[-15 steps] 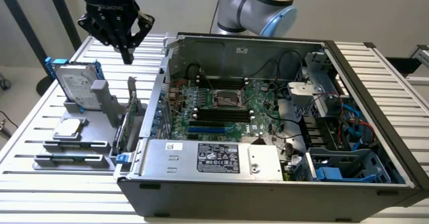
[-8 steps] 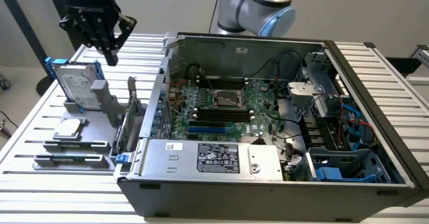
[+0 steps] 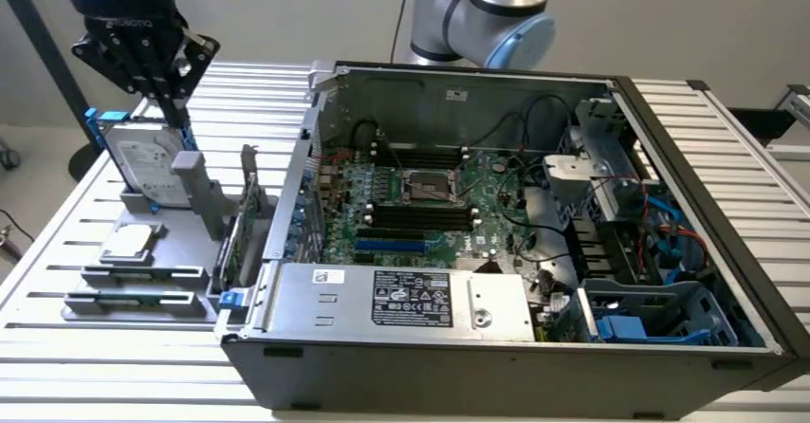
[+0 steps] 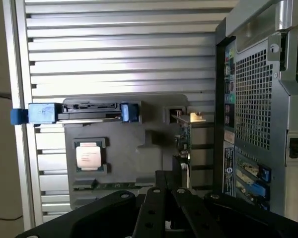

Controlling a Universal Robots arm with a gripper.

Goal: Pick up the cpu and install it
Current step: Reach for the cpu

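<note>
Exterior view: the end effector hung above the drive; I could not tell whether it was spread or closed. The cpu lay flat in the holder on the surface, beside the case, apart from the end effector. Wrist view: the cpu sat to one side of the end effector; I judged that centring over it and descending squarely would suit best.

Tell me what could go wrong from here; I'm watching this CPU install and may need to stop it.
1. The gripper hangs above the upright hard drive, which stands next to the cpu; coming down, it might clip the drive.
2. The cpu lies flat in a holder, so a slightly off grasp could tilt or drop it.
</note>
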